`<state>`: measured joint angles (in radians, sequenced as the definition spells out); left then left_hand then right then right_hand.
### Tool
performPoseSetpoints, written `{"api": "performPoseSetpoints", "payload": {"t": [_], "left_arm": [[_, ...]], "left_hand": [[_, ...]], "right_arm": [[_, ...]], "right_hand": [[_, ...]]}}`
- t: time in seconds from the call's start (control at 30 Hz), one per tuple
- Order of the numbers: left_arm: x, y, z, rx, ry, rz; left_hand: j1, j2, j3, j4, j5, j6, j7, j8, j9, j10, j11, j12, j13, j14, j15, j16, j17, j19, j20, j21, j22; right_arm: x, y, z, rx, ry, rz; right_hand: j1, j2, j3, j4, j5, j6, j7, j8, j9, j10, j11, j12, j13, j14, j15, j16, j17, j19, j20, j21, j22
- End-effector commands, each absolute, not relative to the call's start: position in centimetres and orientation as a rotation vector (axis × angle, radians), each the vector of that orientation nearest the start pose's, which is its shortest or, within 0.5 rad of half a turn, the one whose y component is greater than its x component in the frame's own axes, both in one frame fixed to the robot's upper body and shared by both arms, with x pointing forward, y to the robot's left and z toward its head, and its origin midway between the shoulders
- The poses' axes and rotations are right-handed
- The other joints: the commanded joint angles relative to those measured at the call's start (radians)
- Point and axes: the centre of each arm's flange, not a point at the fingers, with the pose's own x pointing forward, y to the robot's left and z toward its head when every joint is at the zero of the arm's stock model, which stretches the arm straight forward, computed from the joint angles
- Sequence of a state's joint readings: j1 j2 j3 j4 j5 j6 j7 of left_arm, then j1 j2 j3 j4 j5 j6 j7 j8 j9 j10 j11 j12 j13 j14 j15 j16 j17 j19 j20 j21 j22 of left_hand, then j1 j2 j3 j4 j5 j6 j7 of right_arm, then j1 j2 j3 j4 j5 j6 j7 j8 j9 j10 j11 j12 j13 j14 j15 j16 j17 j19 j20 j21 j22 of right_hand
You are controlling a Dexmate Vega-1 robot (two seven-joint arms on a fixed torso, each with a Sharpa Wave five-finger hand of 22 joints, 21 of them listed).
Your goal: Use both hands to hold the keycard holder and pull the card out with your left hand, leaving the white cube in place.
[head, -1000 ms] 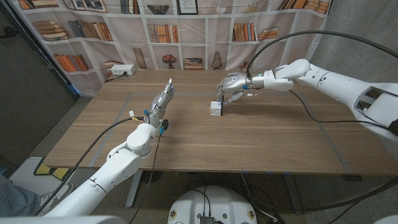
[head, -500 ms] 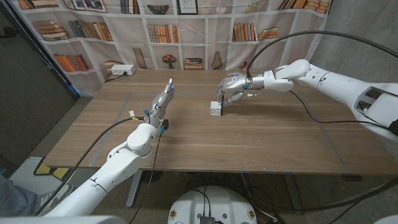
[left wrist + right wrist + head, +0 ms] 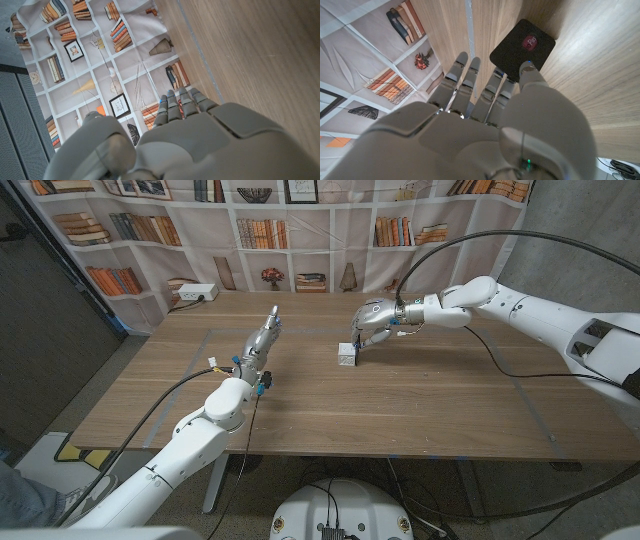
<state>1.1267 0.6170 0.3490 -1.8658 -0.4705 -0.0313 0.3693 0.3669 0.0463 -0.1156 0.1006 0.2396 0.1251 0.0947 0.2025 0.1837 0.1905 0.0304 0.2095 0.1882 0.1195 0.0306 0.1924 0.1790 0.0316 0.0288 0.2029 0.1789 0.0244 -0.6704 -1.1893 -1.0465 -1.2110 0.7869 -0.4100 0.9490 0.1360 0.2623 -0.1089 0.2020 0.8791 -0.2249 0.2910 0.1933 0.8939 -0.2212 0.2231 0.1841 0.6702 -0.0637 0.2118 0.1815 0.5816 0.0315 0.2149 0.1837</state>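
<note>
Looking from the near edge outward, we first meet our left hand (image 3: pixel 263 340), raised over the tabletop (image 3: pixel 400 410) with fingers extended together and nothing in them, well apart from the work; we judge it is waiting its turn to pull the card. Farther out, the white cube (image 3: pixel 347 355) sits on the wood. Just to the right of it, our right hand (image 3: pixel 371 320) is held nearly level with fingers reaching toward the cube's right side. In the right wrist view those fingers (image 3: pixel 465 80) reach toward a black keycard holder (image 3: pixel 522 46) standing on edge against the cube, holding nothing yet.
</note>
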Motion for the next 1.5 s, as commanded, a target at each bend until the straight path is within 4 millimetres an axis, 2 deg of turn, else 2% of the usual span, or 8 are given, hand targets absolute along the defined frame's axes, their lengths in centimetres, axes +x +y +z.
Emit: {"api": "performPoseSetpoints", "payload": {"t": [0.03,0.4,0.57,0.73,1.13,1.5], "left_arm": [[55.7,23.5,-4.6,0.083,-0.559,-0.062],[55.7,23.4,-4.7,0.080,-0.559,-0.066],[55.9,23.3,-4.6,0.082,-0.562,-0.074],[56.1,23.3,-4.4,0.082,-0.567,-0.081],[56.8,23.6,-3.7,0.087,-0.589,-0.106],[58.6,24.3,-2.5,0.107,-0.595,-0.172]], "left_hand": [[-0.002,0.003,-0.009,0.000,-0.006,0.008,-0.002,-0.004,0.002,0.005,-0.003,-0.006,0.002,0.004,-0.002,-0.002,0.004,-0.006,0.008,-0.004,0.003],[-0.002,0.004,-0.010,0.000,-0.006,0.009,-0.003,-0.004,0.002,0.004,-0.001,-0.006,0.002,0.004,-0.004,-0.002,0.004,-0.006,0.008,-0.004,0.004],[-0.001,0.005,-0.011,0.000,-0.006,0.009,-0.002,-0.004,0.002,0.006,-0.002,-0.005,0.002,0.004,-0.004,-0.002,0.004,-0.006,0.007,-0.003,0.004],[-0.001,0.005,-0.012,0.000,-0.006,0.010,-0.002,-0.004,0.002,0.006,-0.002,-0.006,0.002,0.005,-0.004,-0.002,0.004,-0.006,0.004,-0.003,0.004],[0.000,0.007,-0.014,0.001,-0.006,0.012,-0.001,-0.004,0.002,0.005,0.000,-0.006,0.002,0.005,-0.002,-0.002,0.004,-0.005,0.001,-0.002,0.004],[0.001,0.008,-0.016,0.001,-0.006,0.011,-0.001,-0.004,0.002,0.006,0.003,-0.006,0.002,0.006,-0.002,-0.002,0.004,-0.005,0.001,-0.002,0.004]], "right_arm": [[64.2,-16.5,8.4,-2.249,-1.329,0.553],[63.6,-16.6,8.6,-2.266,-1.332,0.521],[63.3,-16.8,8.6,-2.260,-1.345,0.508],[62.8,-17.0,8.7,-2.259,-1.342,0.493],[61.8,-17.4,9.6,-2.232,-1.280,0.424],[60.4,-18.3,10.7,-2.180,-1.192,0.263]], "right_hand": [[0.003,0.021,0.014,0.000,-0.004,0.038,-0.002,0.012,0.004,0.034,0.000,0.006,0.004,0.022,-0.113,-0.004,0.000,0.002,-0.009,-0.001,0.004],[0.003,0.035,0.025,0.007,-0.007,0.070,-0.002,0.016,0.002,0.071,-0.001,0.006,0.004,0.054,-0.121,-0.003,0.001,-0.005,-0.017,-0.004,0.004],[0.016,0.036,0.053,0.008,-0.005,0.093,0.001,0.013,0.001,0.145,-0.002,0.005,0.004,0.153,-0.138,0.000,-0.001,-0.009,-0.083,-0.005,0.003],[0.026,0.030,0.066,0.004,-0.002,0.108,0.002,0.016,0.003,0.182,-0.001,0.005,0.004,0.184,-0.143,-0.012,-0.005,-0.009,-0.107,-0.003,0.003],[0.040,0.025,0.081,-0.003,0.005,0.131,0.004,0.022,0.006,0.224,0.000,0.005,0.005,0.211,-0.151,-0.024,-0.006,-0.008,-0.121,-0.002,0.004],[0.039,0.023,0.085,-0.001,0.008,0.136,0.003,0.022,0.006,0.239,0.000,0.001,0.005,0.228,-0.150,-0.024,-0.004,-0.007,-0.124,-0.001,0.005]]}}
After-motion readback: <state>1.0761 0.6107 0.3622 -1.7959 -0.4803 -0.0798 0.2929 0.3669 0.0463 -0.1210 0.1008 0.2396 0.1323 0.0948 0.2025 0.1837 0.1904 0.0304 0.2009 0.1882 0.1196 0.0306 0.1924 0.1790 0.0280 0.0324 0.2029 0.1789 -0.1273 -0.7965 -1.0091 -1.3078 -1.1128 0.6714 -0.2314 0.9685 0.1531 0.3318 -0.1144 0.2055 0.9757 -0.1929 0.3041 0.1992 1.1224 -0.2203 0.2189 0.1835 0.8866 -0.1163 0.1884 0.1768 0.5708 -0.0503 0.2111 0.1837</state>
